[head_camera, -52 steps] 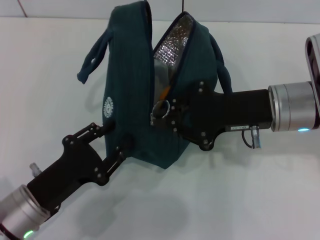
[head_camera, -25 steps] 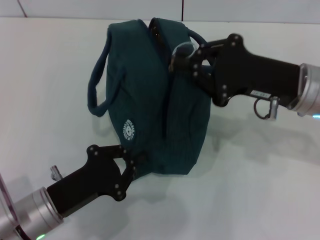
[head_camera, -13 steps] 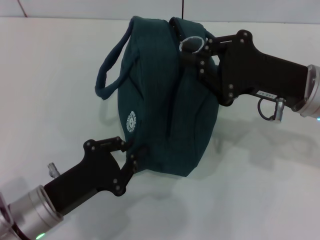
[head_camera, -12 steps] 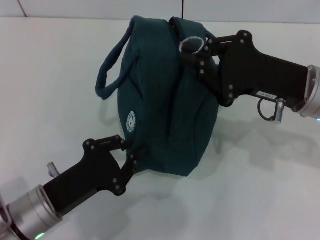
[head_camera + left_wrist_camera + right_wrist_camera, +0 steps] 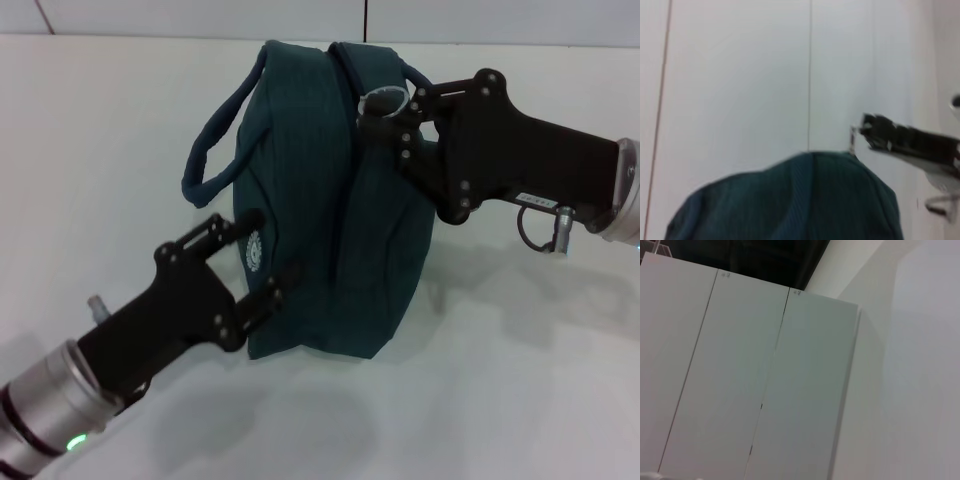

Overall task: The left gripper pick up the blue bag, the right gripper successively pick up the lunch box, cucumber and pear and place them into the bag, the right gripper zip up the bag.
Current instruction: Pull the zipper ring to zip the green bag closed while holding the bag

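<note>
The white table point(image 5: 520, 400) is the biggest thing here, and it fills the head view from side to side.

On it stands the blue bag point(image 5: 300, 200), in the middle of the table and toward the far side. It sits upright on its bottom. Its zipper runs down the middle from top to bottom and looks closed all the way. One loop handle point(image 5: 215, 135) hangs out to the left side of the bag. A small round white logo point(image 5: 253, 252) shows low on the left half.

The left gripper point(image 5: 262, 258) comes up from the near left corner on its black arm. Its two fingers are spread apart. The upper finger point(image 5: 240, 224) moves in front of the bag just beside the logo, and the lower finger point(image 5: 285, 280) moves in front of the bag lower down. They are not squeezing any cloth.

The right gripper point(image 5: 380, 112) reaches in from the right side to the top of the bag. Its fingers are pressed together on the metal ring pull point(image 5: 383, 98) of the zipper, which sits at the top end of the bag.

In the left wrist view the top of the blue bag point(image 5: 805, 200) fills the lower part, and the right gripper point(image 5: 890, 140) shows farther off.

The right wrist view shows white wall panels point(image 5: 740, 390) with a dark space above them.
</note>
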You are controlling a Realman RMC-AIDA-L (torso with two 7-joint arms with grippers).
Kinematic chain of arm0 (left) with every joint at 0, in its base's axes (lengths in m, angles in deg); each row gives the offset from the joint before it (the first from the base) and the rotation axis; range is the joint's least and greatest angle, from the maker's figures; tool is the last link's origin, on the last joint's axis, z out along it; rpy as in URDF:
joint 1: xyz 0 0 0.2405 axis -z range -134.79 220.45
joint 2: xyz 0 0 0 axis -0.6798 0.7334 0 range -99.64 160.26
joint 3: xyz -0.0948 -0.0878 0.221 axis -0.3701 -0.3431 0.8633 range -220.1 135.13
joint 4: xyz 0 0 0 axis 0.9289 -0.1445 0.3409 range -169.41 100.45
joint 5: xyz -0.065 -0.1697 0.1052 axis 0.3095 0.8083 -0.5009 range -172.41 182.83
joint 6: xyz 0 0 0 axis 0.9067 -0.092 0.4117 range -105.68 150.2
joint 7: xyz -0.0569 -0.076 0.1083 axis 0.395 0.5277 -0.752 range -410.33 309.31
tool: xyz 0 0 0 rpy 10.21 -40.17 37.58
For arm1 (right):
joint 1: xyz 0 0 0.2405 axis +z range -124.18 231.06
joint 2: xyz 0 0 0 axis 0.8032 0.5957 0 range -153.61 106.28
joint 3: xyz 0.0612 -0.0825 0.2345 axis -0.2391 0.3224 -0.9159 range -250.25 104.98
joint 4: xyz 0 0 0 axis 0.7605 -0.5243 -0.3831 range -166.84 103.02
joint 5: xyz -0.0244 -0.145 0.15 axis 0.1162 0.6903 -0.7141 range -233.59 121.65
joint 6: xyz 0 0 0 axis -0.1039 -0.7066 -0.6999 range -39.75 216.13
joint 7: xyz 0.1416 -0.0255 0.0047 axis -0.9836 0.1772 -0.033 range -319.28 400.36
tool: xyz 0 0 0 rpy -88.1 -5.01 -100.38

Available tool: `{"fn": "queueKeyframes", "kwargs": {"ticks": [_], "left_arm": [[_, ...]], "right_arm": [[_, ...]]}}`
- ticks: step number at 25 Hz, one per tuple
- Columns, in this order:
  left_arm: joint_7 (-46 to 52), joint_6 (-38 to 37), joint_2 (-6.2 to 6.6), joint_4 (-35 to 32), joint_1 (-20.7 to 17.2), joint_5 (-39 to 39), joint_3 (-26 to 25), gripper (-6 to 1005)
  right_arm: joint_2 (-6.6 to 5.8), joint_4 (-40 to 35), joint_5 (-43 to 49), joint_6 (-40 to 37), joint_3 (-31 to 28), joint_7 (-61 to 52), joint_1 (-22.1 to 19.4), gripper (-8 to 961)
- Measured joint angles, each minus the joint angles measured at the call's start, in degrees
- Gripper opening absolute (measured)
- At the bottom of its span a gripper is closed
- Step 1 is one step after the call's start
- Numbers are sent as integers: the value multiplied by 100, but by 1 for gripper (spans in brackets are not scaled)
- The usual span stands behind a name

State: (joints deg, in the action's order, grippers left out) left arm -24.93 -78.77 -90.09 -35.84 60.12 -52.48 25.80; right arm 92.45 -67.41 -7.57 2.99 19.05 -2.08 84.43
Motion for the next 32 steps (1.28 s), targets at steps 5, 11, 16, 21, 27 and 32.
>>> {"fn": "queueKeyframes", "kwargs": {"ticks": [5,11,16,21,27,32], "left_arm": [[308,-14,-3,16,218,273,-7,629],[402,-57,-7,14,308,437,-9,743],[378,-87,-9,-27,310,456,-3,602],[280,-109,-10,-47,338,424,33,464],[17,-123,11,-50,430,154,59,265],[-384,-141,-2,-43,425,10,61,96]], "right_arm": [[7,-1,-17,-5,67,11,-13,57],[7,-1,-34,-5,76,82,-36,55],[6,11,-39,13,88,85,-48,55],[6,62,-42,38,96,87,-46,55],[7,142,-117,50,93,126,-40,55],[6,340,-521,42,140,271,-28,54]]}}
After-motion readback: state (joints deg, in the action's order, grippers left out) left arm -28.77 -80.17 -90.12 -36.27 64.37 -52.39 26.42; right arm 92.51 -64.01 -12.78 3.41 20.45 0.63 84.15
